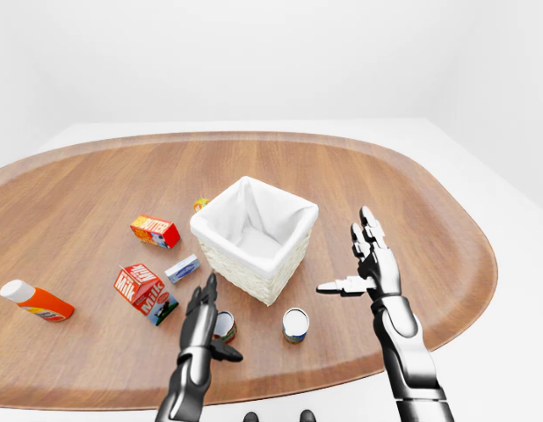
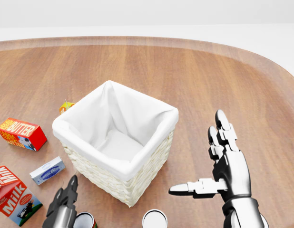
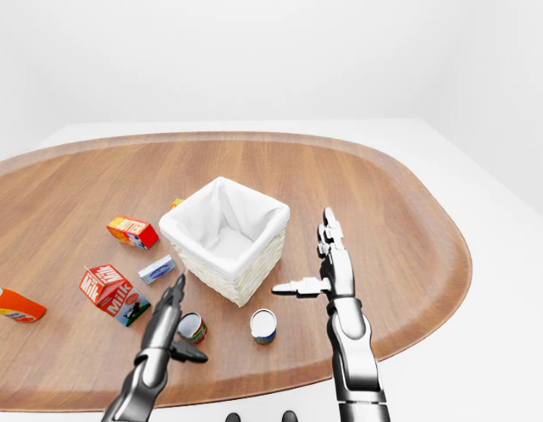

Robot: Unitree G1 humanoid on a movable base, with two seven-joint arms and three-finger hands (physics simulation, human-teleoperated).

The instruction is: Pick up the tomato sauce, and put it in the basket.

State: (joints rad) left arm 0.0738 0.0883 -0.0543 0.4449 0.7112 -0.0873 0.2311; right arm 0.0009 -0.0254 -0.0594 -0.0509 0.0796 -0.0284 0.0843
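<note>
Left-eye view: square wicker basket (image 1: 254, 239), white cloth lining, wooden table (image 1: 412, 202).

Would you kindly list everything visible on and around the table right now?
Wooden oval table: one, brown, fills the views.
White-lined wicker basket: one, cream, centre.
Red butter box: one, left of basket.
Red milk carton: one, lower left.
Small blue-white box: one, beside basket.
Orange bottle with white cap: one, lying far left.
Small orange-yellow item: one, mostly hidden behind basket.
Cans: two, red-labelled can by left hand, blue-labelled can below basket.
Left hand: open.
Right hand: open.
</note>
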